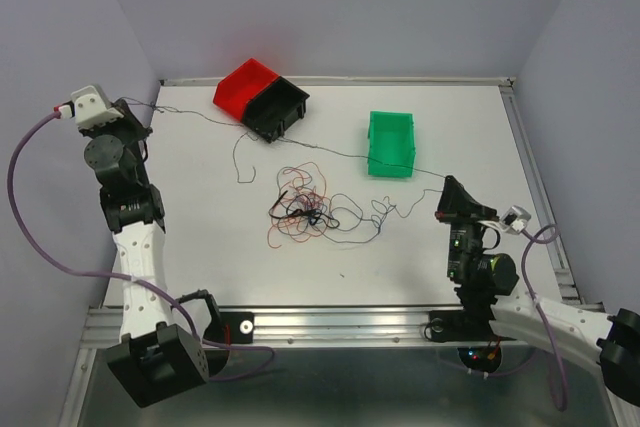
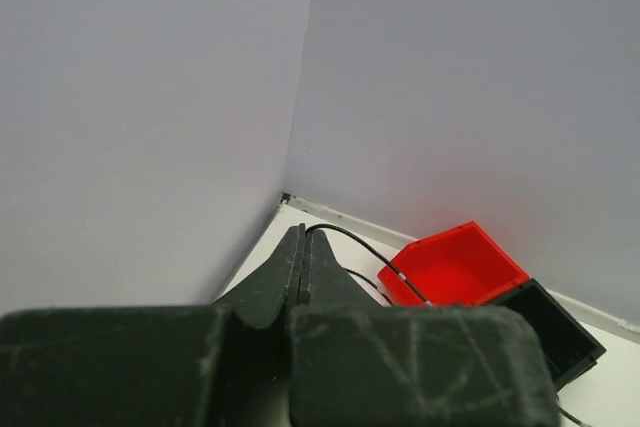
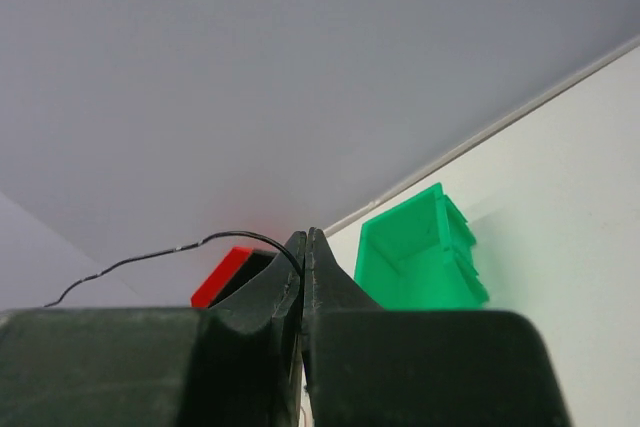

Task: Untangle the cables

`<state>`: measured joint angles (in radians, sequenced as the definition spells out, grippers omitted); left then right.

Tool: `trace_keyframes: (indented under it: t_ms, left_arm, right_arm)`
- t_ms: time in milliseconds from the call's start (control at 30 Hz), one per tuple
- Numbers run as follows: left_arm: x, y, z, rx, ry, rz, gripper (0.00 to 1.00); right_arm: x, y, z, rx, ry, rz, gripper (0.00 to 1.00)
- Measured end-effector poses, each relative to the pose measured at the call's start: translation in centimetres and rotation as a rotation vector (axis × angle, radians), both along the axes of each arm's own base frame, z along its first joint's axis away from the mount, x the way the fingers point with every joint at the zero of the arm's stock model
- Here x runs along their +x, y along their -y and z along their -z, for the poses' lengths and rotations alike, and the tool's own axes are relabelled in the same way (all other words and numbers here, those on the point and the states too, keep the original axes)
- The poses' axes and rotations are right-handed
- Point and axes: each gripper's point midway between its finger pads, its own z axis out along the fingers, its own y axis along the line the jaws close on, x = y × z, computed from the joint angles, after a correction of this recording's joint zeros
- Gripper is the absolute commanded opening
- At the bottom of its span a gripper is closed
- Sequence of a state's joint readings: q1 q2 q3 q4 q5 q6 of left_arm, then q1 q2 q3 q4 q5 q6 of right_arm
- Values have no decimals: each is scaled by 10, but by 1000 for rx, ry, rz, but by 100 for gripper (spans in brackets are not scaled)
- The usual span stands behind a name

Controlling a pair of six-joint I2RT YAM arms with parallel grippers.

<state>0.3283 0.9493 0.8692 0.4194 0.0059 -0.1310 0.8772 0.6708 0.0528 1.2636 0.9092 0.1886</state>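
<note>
Red bin (image 1: 243, 85) against black bin (image 1: 278, 107), perhaps joined; green bin (image 1: 390, 142) well apart, all on white table (image 1: 420, 247).

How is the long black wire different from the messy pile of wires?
The long black wire is stretched nearly straight; the messy pile is all loops. The long black wire is pinched by the left gripper and right gripper; the messy pile lies loose on the table. The wire is one colour; the pile mixes several. Both are very thin.
</note>
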Motion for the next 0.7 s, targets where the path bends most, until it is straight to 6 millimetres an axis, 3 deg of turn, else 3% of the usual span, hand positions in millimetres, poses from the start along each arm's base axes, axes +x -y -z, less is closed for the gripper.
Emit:
trace_keyframes:
  t_ms: [233,400,567,633,667,700]
  left_arm:
    - [-2,-32,-1,-60,11,-46,0]
    - [-6,-50,6,-100,7,-57,0]
    - [-6,-43,0,-104,27,-24,0]
    - [-7,-38,-6,-92,41,0,0]
    - [-7,-36,-8,-86,46,14,0]
    - [-5,-28,-12,-75,56,55,0]
  right_arm:
    - [-12,47,2,201,-44,153,1]
    - [-21,61,-3,250,-29,164,1]
    - [-21,59,-1,220,-39,155,1]
    - [-20,52,-3,179,-29,123,12]
    - [-19,44,-6,143,-12,88,25]
    - [-19,33,-10,101,9,40,32]
